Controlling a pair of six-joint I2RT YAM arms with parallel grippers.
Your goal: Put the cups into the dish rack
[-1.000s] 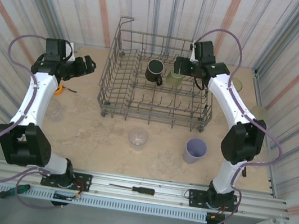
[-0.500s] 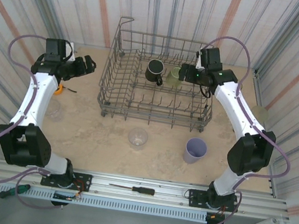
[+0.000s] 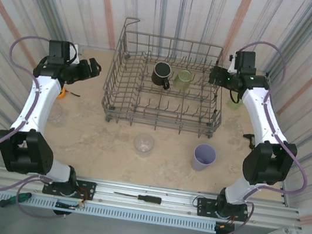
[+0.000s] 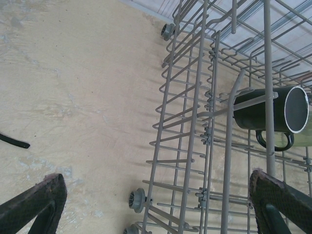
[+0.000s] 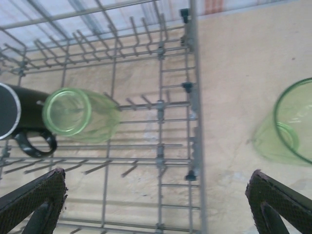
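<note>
Nearest the arm bases, a black-handled screwdriver (image 3: 138, 197) is lying on the rail. Beyond it, on the bare tabletop (image 3: 93, 137), a clear cup (image 3: 144, 143) and a lavender cup (image 3: 203, 157) are standing apart from each other, both just in front of the dish rack (image 3: 124, 97).

The rack is sitting in the middle of the tabletop toward the far wall. Inside it, a black mug (image 3: 162, 74) and a green tumbler (image 3: 183, 80) are resting side by side among the tines, the mug's handle pointing toward the near side. In the right wrist view that tumbler is standing upright, with its mouth toward the camera and just clear of the mug. A second green tumbler (image 5: 288, 127) is standing on the tabletop outside the rack's right wall.

The left pincer (image 3: 92, 69) is hanging to the left of the rack, clear of it, with its fingers (image 4: 34, 207) spread as wide as they go. They are gripping nothing and touching nothing. Its wrist view is looking down past them at the bare tabletop and the rack's left wall.

The right pincer (image 3: 214, 76) is hovering over the rack's far right corner. Its fingers (image 5: 36, 200) are also standing fully apart and empty, well above both tumblers and in contact with neither.
</note>
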